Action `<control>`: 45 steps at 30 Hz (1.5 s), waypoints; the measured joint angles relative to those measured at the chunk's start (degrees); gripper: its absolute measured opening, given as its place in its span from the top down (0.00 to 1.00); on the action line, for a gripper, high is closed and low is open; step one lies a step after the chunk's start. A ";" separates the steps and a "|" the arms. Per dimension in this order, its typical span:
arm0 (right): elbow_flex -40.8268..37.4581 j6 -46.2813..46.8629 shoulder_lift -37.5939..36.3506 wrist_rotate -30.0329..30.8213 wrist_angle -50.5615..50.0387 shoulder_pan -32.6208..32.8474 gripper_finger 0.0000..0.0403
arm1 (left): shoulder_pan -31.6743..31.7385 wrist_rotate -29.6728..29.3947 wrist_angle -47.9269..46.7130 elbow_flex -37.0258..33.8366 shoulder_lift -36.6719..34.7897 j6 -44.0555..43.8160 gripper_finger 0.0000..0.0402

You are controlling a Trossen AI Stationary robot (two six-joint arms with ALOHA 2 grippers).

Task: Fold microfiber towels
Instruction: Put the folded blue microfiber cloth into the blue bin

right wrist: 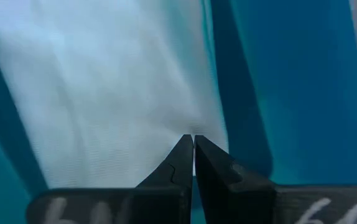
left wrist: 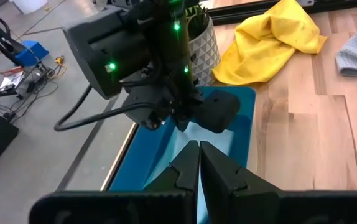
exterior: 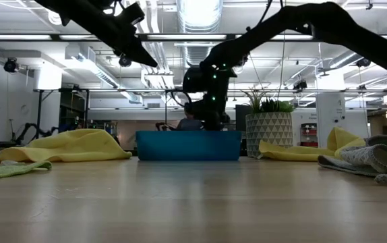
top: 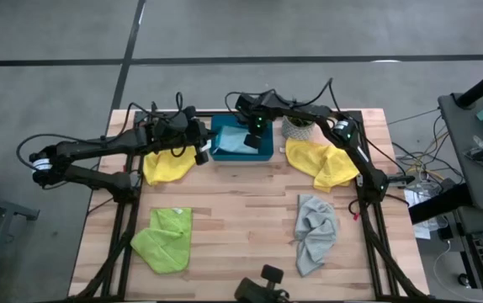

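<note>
Lime green towel [top: 164, 239] lies crumpled at the near left of the wooden table [top: 241, 210], and the grey towel [top: 315, 231] lies bunched at the near right, well apart from it. Farther back, 2 yellow towels sit on either side of the teal tray [top: 262, 152]: the left yellow towel [top: 168, 165] under the left arm, the right yellow towel [top: 323, 162] beside a patterned plant pot [top: 296, 128]. The light blue towel [right wrist: 97, 93] lies inside the tray.

Right gripper [right wrist: 193, 144] hangs low over that blue cloth, fingers pressed together; whether it pinches any fabric I cannot tell. Left gripper [left wrist: 199, 150] hovers at the tray's left edge, also closed and holding nothing.

All 5 cloths look light, soft and limp, so each should drape and sag when lifted and may cling to the wood. Judging by that, a corner or a free hem is the place to pinch, 1 per gripper, keeping the edge taut.
</note>
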 joint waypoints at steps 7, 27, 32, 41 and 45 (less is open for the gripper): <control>-1.78 0.09 0.04 2.59 1.52 0.00 0.98 | 0.00 -0.04 0.57 0.01 0.00 0.02 1.00; -3.49 -0.94 -3.85 -1.04 4.32 1.64 0.98 | 0.00 -0.07 0.97 0.01 0.02 0.47 1.00; -6.32 -3.01 -3.85 -9.13 4.96 3.11 0.98 | 0.00 -0.07 0.97 0.01 0.04 0.50 1.00; -10.94 -4.07 -3.92 1.55 5.18 3.42 0.98 | 0.01 -0.07 1.19 0.01 0.04 0.50 1.00; -9.60 -4.29 -4.26 3.14 3.74 3.19 0.98 | 0.00 -0.07 2.06 0.01 0.04 0.50 1.00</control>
